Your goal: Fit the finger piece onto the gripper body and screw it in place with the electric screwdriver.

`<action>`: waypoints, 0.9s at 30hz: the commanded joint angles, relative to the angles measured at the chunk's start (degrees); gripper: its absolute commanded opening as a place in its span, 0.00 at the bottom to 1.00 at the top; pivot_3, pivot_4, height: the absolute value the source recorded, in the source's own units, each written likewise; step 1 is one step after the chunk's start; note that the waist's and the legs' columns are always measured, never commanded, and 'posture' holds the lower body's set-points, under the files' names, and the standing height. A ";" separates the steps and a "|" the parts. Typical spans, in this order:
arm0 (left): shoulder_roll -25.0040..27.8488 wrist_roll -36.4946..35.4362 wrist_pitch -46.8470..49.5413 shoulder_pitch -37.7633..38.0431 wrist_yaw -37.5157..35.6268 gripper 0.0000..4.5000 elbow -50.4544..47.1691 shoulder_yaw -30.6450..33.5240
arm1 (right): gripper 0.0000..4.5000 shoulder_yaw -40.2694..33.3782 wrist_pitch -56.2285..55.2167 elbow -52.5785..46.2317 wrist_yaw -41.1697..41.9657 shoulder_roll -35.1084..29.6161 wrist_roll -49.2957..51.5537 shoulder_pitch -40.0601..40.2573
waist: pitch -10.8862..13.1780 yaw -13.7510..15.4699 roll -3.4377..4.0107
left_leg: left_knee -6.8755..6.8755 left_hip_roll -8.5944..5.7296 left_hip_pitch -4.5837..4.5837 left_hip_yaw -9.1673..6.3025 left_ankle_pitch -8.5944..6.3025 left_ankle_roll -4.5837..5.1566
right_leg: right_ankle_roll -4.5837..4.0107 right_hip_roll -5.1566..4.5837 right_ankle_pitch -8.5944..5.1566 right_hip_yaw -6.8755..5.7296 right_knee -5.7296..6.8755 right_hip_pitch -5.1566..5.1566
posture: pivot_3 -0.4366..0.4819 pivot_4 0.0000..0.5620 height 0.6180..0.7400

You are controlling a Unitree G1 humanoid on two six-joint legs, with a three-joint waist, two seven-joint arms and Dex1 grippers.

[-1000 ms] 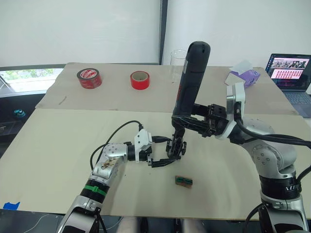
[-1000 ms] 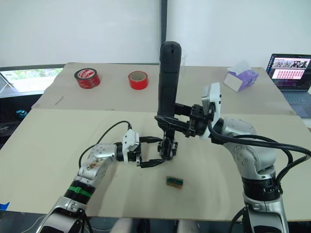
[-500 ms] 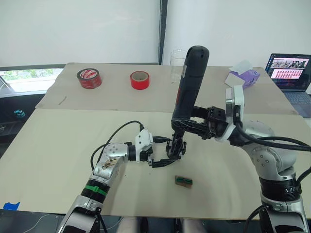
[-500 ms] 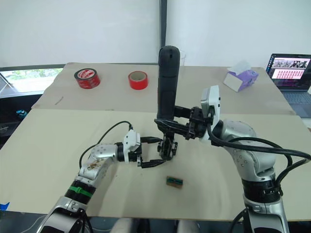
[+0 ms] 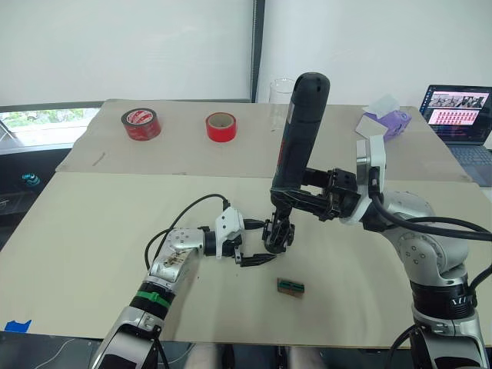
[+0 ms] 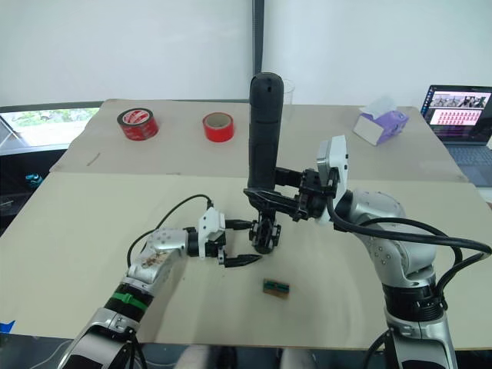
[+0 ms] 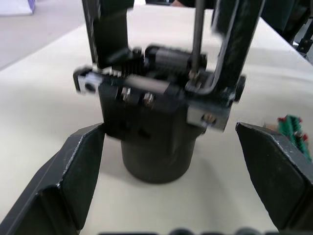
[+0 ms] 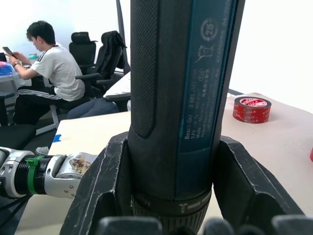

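The right gripper (image 5: 296, 201) has its jaws pinched on the lower barrel of the electric screwdriver (image 5: 298, 131), held nearly upright with its bit down on the top of the gripper body (image 5: 278, 233), which stands on the table (image 5: 92, 231) near its middle. The left gripper (image 5: 251, 244) sits level just beside the gripper body, jaws spread to either side of its base and not touching it. A small green-brown block (image 5: 290, 287) lies on the table near the gripper body.
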 commanded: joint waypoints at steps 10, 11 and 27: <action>-3.37 1.81 -4.36 -6.17 -3.46 1.00 9.57 -1.48 | 0.42 -1.36 -0.82 -1.91 -0.17 -0.44 0.86 -1.50 | 0.00 -0.04 -0.01 | 0.00 0.00 -0.01 0.01 -0.01 0.02 | 0.00 0.00 0.00 -0.01 0.00 -0.01 | 0.48 0.27 1.00; -3.70 2.02 -4.79 -6.44 -3.62 1.00 10.27 -1.52 | 0.42 -1.37 -0.79 -1.97 -0.21 -0.47 0.87 -1.47 | 0.00 -0.03 -0.01 | 0.00 0.00 -0.01 0.01 -0.01 0.02 | 0.00 0.00 0.00 -0.01 0.00 -0.01 | 0.48 0.27 1.00; -6.33 3.82 -8.32 -8.81 -3.89 1.00 17.40 -1.30 | 0.42 -1.63 -0.30 -2.69 -1.05 -1.04 1.15 -1.02 | 0.01 0.00 -0.01 | 0.01 -0.01 -0.02 -0.01 -0.04 0.07 | 0.00 -0.03 0.01 -0.03 -0.01 0.00 | 0.48 0.27 1.00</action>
